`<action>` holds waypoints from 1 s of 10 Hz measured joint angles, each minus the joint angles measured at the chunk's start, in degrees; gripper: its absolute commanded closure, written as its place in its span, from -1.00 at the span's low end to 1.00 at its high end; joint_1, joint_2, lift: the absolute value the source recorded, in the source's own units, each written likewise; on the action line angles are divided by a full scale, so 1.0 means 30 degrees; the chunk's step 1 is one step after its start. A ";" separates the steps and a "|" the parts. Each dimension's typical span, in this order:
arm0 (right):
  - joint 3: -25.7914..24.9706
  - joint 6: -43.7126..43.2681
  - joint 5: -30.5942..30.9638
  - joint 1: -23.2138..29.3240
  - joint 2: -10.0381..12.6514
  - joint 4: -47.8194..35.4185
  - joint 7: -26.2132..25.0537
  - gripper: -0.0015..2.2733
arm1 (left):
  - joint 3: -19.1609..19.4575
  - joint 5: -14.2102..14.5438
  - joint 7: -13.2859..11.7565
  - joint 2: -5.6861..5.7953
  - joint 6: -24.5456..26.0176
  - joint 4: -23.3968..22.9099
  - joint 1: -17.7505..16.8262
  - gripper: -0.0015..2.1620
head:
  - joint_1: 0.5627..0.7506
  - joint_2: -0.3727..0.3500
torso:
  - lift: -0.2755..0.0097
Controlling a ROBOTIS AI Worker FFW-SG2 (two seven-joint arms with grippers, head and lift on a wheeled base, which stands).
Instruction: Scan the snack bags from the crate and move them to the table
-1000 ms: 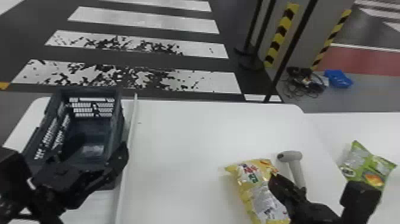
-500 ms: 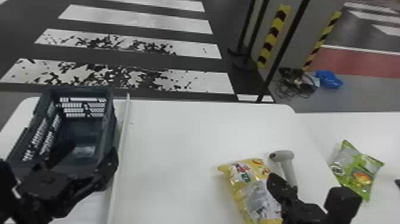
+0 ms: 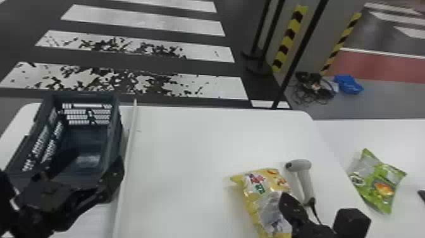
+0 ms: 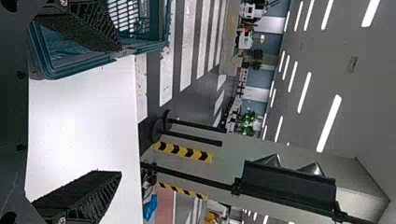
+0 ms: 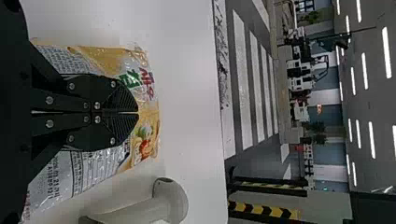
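Note:
My right gripper (image 3: 286, 201) is low over the yellow snack bag (image 3: 253, 196), which lies on the table. In the right wrist view the right gripper (image 5: 138, 112) has its fingertips together on the yellow bag (image 5: 144, 84). The grey-white scanner (image 3: 305, 182) lies just right of the bag. A green snack bag (image 3: 376, 186) rests farther right. My left gripper (image 3: 95, 163) stands open at the near end of the dark crate (image 3: 115, 133); the left wrist view shows the left gripper (image 4: 120, 111) with nothing between its fingers.
A raised white strip (image 3: 128, 152) runs along the table (image 3: 189, 142) just right of the crate. Beyond the table, a black pole (image 3: 300, 50) rises from the floor, with cables (image 3: 313, 87) and a blue item (image 3: 348, 84) nearby.
The head view has shifted slightly, so the whole scene sits farther left. Against the scanner, my right gripper's body has come left and a little nearer. Crate and bags look unmoved on the table.

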 measured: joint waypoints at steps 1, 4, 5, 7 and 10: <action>0.0074 -0.0157 0.0001 0.0015 0.0032 0.0271 -0.0212 0.97 | 0.0030 0.0009 0.0000 0.0041 -0.0002 0.0014 -0.0002 -0.96 | 0.41 -0.56 | 0.27; 0.0610 -0.0689 0.0046 -0.0376 0.0333 0.1345 -0.0890 0.97 | 0.0024 0.0069 -0.0003 0.0096 -0.0002 0.0051 -0.0148 -0.96 | 0.41 -0.55 | 0.27; 0.0972 -0.0789 0.0032 -0.0563 0.0654 0.1705 -0.1270 0.97 | 0.0023 0.0084 -0.0022 0.0111 -0.0002 0.0051 -0.0176 -0.96 | 0.41 -0.52 | 0.27; 0.2075 -0.0917 0.0026 -0.0910 0.1264 0.2089 -0.2687 0.97 | 0.0022 0.0109 -0.0030 0.0122 -0.0002 0.0056 -0.0204 -0.96 | 0.41 -0.43 | 0.27; 0.2793 -0.0660 -0.0184 -0.1417 0.2094 0.2043 -0.3792 0.97 | 0.0021 0.0108 -0.0030 0.0176 -0.0011 0.0068 -0.0206 -0.96 | 0.41 -0.34 | 0.27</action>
